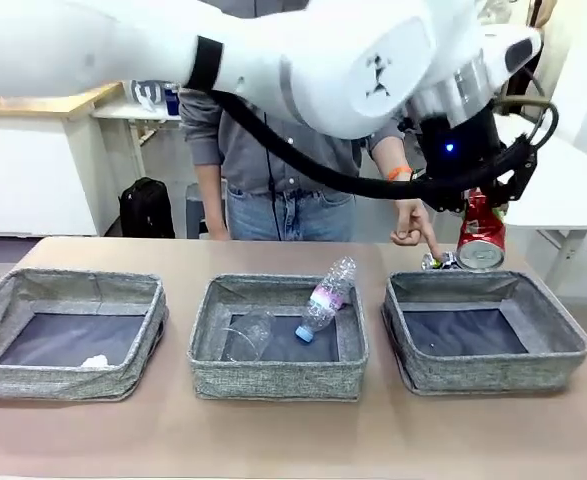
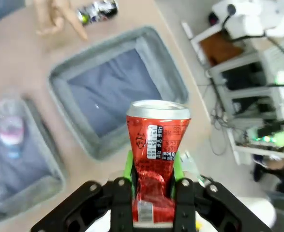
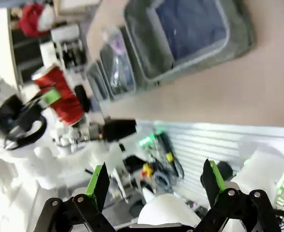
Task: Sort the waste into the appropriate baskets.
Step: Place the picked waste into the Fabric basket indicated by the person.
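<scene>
My left gripper (image 1: 483, 222) is shut on a dented red can (image 1: 481, 238), holding it in the air above the far edge of the right basket (image 1: 558, 345). In the left wrist view the can (image 2: 156, 140) stands between the green pads (image 2: 128, 166), with that basket (image 2: 154, 50) below. A dark can (image 1: 438, 262) lies on the table behind this basket, and a person's hand (image 1: 413, 225) points at it. The middle basket (image 1: 273, 378) holds a clear bottle (image 1: 328, 295) and a clear cup (image 1: 248, 335). A white paper ball (image 1: 95, 361) lies in the left basket (image 1: 63, 380). My right gripper (image 3: 156, 181) is open, with nothing between its fingers.
The person stands at the far side of the table, behind the middle and right baskets. My left arm (image 1: 303, 60) spans the upper picture from left to right. Bare tabletop (image 1: 293, 440) runs along the near edge in front of the baskets.
</scene>
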You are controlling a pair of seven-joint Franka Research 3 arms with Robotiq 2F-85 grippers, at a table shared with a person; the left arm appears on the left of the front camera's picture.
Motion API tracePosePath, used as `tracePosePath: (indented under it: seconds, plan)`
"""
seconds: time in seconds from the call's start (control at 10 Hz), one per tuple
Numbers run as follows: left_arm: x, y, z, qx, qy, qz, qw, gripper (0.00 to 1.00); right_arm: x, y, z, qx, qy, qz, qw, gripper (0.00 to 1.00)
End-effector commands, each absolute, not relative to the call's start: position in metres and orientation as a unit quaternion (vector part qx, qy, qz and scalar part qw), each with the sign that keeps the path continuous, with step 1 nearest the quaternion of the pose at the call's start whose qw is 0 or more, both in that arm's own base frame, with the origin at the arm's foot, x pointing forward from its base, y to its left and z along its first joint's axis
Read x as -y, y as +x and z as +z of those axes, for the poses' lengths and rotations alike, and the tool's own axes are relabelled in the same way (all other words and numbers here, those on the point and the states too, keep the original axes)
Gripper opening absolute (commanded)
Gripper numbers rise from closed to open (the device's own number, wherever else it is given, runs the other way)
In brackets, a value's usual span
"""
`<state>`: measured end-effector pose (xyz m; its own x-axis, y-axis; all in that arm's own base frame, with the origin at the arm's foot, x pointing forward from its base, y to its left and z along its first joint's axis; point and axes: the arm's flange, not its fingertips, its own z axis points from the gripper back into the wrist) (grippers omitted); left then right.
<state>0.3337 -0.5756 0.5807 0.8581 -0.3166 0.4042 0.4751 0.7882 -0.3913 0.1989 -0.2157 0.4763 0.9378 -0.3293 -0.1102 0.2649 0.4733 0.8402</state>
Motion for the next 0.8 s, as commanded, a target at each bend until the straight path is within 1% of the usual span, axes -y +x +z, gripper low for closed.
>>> tracePosePath:
  seconds: [0.0,0.1,0.2,0.3,0.4,0.5,0.6,0.7]
  plan:
    - [0.624,0.374,0.580,0.158,-0.219,-0.186,0.945,0.31,0.216,0.203,0.496,0.121,0.476,-0.219,0.843,1.00]
    - [0.635,0.382,0.558,0.151,-0.198,-0.164,0.955,0.31,0.216,0.199,0.476,0.033,0.483,-0.173,0.858,1.00]
    - [0.640,0.385,0.540,0.130,-0.177,-0.143,0.965,0.31,0.216,0.199,0.476,0.033,0.483,-0.173,0.858,1.00]
    - [0.642,0.383,0.543,0.080,-0.118,-0.162,0.976,0.31,0.216,0.199,0.476,0.033,0.483,-0.173,0.858,1.00]
    - [0.615,0.384,0.525,0.149,-0.191,-0.176,0.954,0.31,0.216,0.199,0.476,0.033,0.483,-0.173,0.858,1.00]
    - [0.615,0.384,0.525,0.149,-0.191,-0.176,0.954,0.31,0.216,0.199,0.476,0.033,0.483,-0.173,0.858,1.00]
    - [0.625,0.384,0.514,0.118,-0.155,-0.167,0.967,0.31,0.216,0.199,0.476,0.033,0.483,-0.173,0.858,1.00]
    - [0.628,0.390,0.501,0.146,-0.170,-0.129,0.966,0.31,0.216,0.199,0.476,0.033,0.483,-0.173,0.858,1.00]
